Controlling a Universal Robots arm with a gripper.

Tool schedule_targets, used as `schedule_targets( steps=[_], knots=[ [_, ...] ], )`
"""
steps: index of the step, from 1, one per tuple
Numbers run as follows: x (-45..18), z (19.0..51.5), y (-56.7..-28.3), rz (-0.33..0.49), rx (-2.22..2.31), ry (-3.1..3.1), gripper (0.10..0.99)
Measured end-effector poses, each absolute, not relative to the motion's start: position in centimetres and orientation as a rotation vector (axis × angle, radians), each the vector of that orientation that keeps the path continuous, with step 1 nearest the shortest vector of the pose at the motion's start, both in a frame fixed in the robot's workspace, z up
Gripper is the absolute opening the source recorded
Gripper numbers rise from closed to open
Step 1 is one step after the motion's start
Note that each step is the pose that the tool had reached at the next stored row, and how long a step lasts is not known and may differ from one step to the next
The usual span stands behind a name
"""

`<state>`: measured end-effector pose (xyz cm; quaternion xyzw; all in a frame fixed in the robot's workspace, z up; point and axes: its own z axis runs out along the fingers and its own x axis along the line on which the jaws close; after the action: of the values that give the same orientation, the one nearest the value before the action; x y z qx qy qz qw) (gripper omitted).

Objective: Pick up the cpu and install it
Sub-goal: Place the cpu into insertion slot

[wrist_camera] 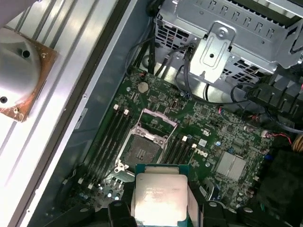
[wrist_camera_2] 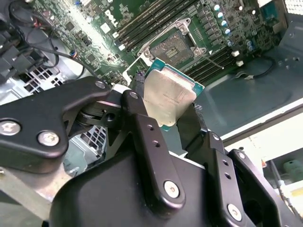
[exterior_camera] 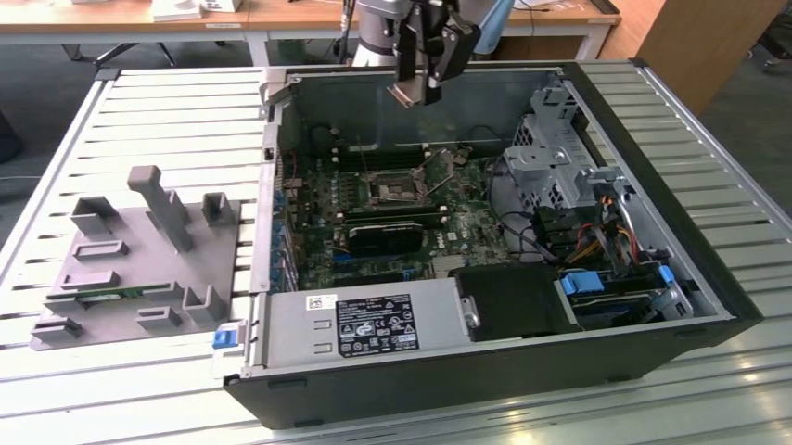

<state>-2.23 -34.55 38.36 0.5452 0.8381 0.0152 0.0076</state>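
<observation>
The gripper (exterior_camera: 417,89) hung over the far edge of the open case (exterior_camera: 495,380), well above the board (exterior_camera: 325,209). Its two black fingers (wrist_camera_2: 137,113) were closed part-way, no further than the chip's width, and clamped the cpu (wrist_camera_2: 168,97) by two opposite edges. The metal top was bare between them in both wrist views, and the thin green rim showed at the free end.

So the cpu (exterior_camera: 407,95) was in the air, touching nothing but the fingers. In the exterior view it sat tilted rather than flat, with one edge lower than the other.

The relation that mattered was chip to socket (exterior_camera: 396,192). The socket lay near the middle of the board, between the two banks of memory slots. It was below the gripper and off toward the case's near edge, not straight under it. In the first wrist view the cpu (wrist_camera: 158,196) stood just short of the socket (wrist_camera: 144,149), and their sides were plainly not parallel — a clear turn seemed needed, as well as travel and descent. The socket's frame looked swung open, though the view was too cluttered to be sure.

The case stood on the slatted table (exterior_camera: 161,120), and a grey fixture (exterior_camera: 136,269) lay beside it toward the exterior view's left.
</observation>
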Motion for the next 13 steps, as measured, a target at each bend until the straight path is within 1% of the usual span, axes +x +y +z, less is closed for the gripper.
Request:
schedule_targets(
  steps=[13],
  knots=[
    [-2.75, 38.11, -34.50, 0.045, 1.879, 2.495, 0.525]
  ],
)
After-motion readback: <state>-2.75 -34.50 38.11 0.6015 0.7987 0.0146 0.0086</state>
